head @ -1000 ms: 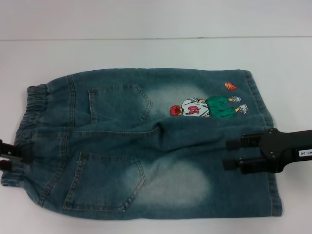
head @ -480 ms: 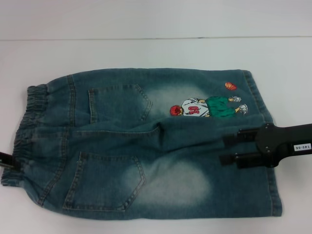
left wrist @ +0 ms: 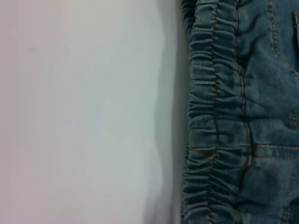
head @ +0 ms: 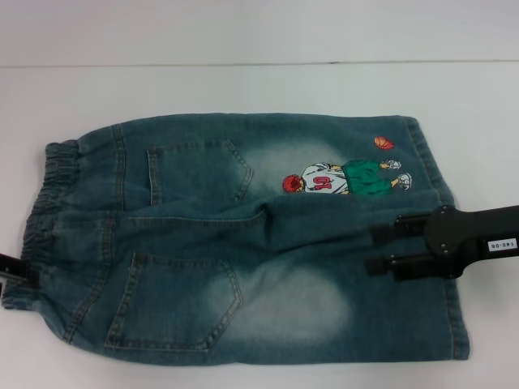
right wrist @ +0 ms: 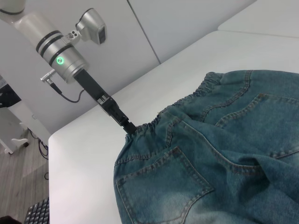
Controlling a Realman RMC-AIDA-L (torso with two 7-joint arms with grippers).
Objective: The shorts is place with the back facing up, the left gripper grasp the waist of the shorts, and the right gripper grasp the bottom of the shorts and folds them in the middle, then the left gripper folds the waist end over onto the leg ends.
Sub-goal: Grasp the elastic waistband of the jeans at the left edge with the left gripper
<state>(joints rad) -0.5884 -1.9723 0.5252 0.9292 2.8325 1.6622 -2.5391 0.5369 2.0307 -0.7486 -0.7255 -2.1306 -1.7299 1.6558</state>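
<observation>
- While both claws settle in, the faded blue denim shorts (head: 243,243) lie flat, back up, mid-table.
- Black left gripper (head: 16,271) at 9 o'clock touches the ruffled elastic waist (head: 40,219); can't tell its grip.
- Black labelled right gripper (head: 381,249), 3 o'clock, fingers spread above the stitched leg ends (head: 450,267).
- Next, I reckon: both pinch, then fold.

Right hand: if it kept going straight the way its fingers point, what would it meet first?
The right hand points along the shorts toward the waist. Its fingers already lie over the denim near the leg ends, so it would probably meet the bare denim first; its height above the cloth is unclear.
</observation>
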